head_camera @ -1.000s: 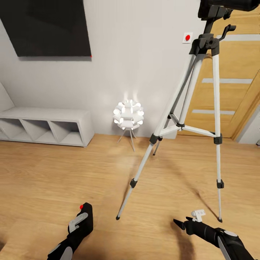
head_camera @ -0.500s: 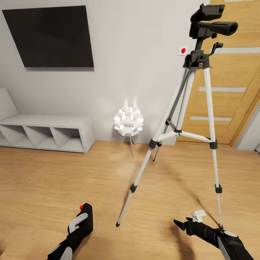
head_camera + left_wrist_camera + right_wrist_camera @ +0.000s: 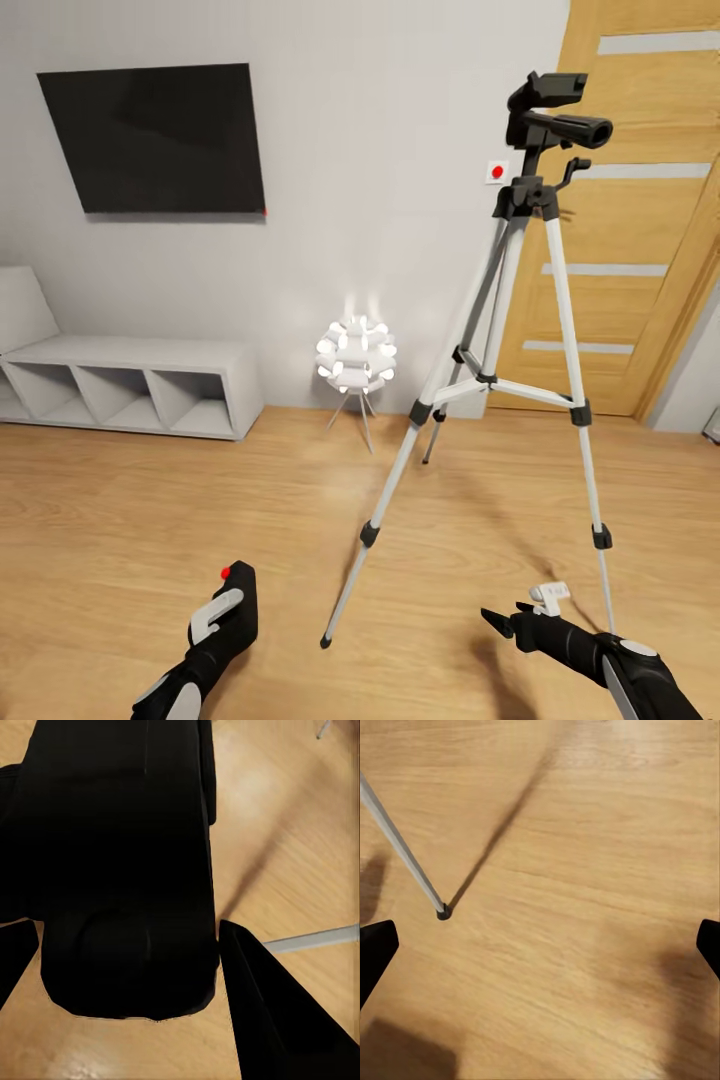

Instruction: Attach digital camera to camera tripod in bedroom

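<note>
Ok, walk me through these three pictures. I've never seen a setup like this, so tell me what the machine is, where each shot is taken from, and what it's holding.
This is a simulated wheeled robot with two arms, each ending in a two-fingered pincer.

The wide picture comes from a camera on its head, looking down over both arms into a bedroom. The tripod stands on the wood floor in front of a wooden door, with a white lamp and white cube shelves against the wall.

The other two pictures come from cameras on the wrists. The left pincer is closed on the small black camera, which has a red spot on top in the head view. The right pincer is open and holds nothing; its wrist camera looks down at the floor and one tripod foot.

The camera is not yet on the tripod.
</note>
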